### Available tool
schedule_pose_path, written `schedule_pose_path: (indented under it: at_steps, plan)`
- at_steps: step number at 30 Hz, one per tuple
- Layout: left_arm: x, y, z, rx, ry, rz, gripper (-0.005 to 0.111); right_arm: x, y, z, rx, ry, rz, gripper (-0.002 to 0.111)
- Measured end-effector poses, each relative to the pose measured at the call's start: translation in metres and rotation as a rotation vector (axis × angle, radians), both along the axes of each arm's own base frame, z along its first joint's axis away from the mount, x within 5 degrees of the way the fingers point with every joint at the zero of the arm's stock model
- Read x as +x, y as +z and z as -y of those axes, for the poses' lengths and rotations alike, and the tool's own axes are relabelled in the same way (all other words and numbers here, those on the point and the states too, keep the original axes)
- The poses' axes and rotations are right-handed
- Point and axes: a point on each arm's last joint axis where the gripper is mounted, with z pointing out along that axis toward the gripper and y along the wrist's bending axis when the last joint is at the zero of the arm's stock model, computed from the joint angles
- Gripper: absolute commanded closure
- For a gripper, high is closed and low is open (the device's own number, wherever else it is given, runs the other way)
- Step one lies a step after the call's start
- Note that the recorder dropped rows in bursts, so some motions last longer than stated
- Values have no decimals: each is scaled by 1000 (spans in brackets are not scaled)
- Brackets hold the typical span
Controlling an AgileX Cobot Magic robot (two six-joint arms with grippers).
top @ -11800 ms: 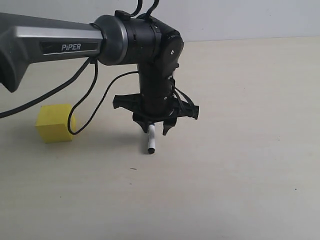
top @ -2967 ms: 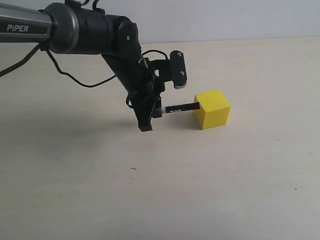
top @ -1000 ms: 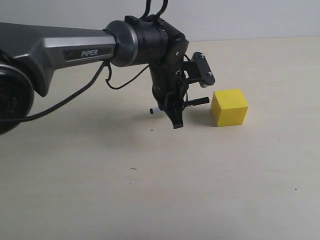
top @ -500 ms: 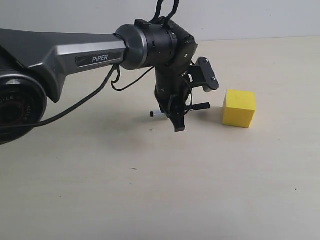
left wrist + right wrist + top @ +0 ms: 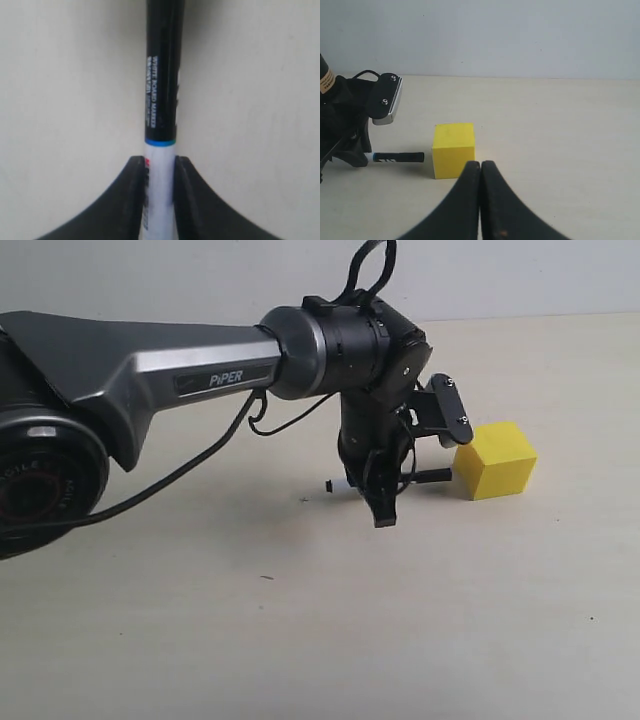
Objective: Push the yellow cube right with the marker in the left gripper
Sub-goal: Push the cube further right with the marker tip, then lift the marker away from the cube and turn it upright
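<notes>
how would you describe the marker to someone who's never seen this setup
Follow the grey arm marked PiPER to the left gripper above the beige table. The marker is the slim pen held level in it, black cap pointing at the yellow cube; it is the only thin white-and-black stick.

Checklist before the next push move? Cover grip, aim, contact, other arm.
1. Marker clamped in left gripper: ok, gripped on the white barrel.
2. Marker aimed at yellow cube: ok, level, cap toward it.
3. Cap touching cube: not ok, small gap in the right wrist view.
4. Cube flat on table: ok.
5. Right gripper out of cube's path: cannot tell; it is shut.
</notes>
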Motion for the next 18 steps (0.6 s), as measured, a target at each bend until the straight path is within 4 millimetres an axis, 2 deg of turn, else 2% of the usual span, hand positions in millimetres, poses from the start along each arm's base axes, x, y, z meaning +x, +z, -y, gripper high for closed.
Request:
schedule_pose_path:
  at_steps: [6,15,18]
  plan:
    - [8,0,-6,-5,15,10,107,0,0,0,0,0,0,108]
    - [11,6,7,-148,28,36,107,0,0,0,0,0,0,108]
    - [10,7,7,-140,32,24,107,0,0,0,0,0,0,108]
